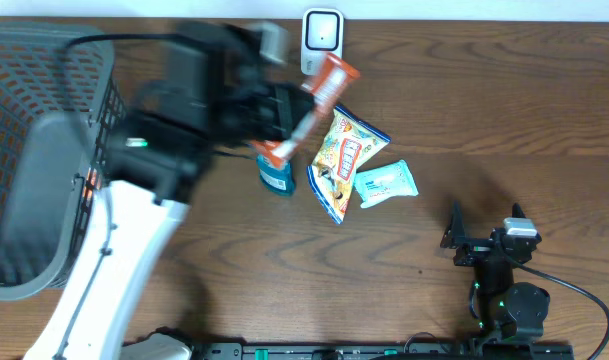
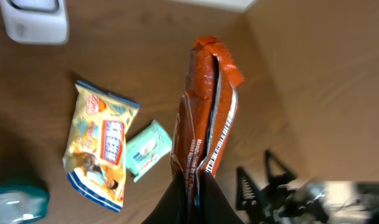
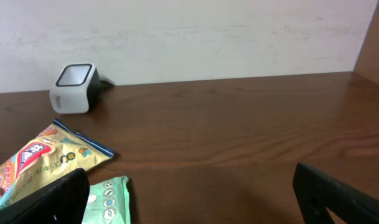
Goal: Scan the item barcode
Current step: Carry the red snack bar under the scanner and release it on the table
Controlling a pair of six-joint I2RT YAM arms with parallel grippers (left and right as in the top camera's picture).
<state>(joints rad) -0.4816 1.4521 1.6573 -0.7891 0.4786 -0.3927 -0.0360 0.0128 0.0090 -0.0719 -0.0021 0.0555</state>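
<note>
Pinched around its middle in the left gripper (image 2: 190,196), the seemingly light, floppy, slippery orange foil snack packet (image 2: 208,124) hangs aloft near the white boxy scanner (image 1: 322,38) at the far edge; the right gripper (image 1: 482,228) sits spread wide

Overhead looks down; both wrists see the scanner (image 3: 74,90).

Packet (image 2: 205,124): orange-red, with a strip of black bars on white along one seam.
Bag (image 1: 346,160): yellow, blue edging, red-and-white label (multicoloured print around it).
Wipes (image 1: 386,183): mint green, white patch.
Scanner (image 1: 322,38): white body, dark window.
Tub (image 1: 275,178): teal.
Basket (image 1: 44,150): grey, open grid pattern.
Table (image 1: 504,110): dark brown, wood grain.
</note>
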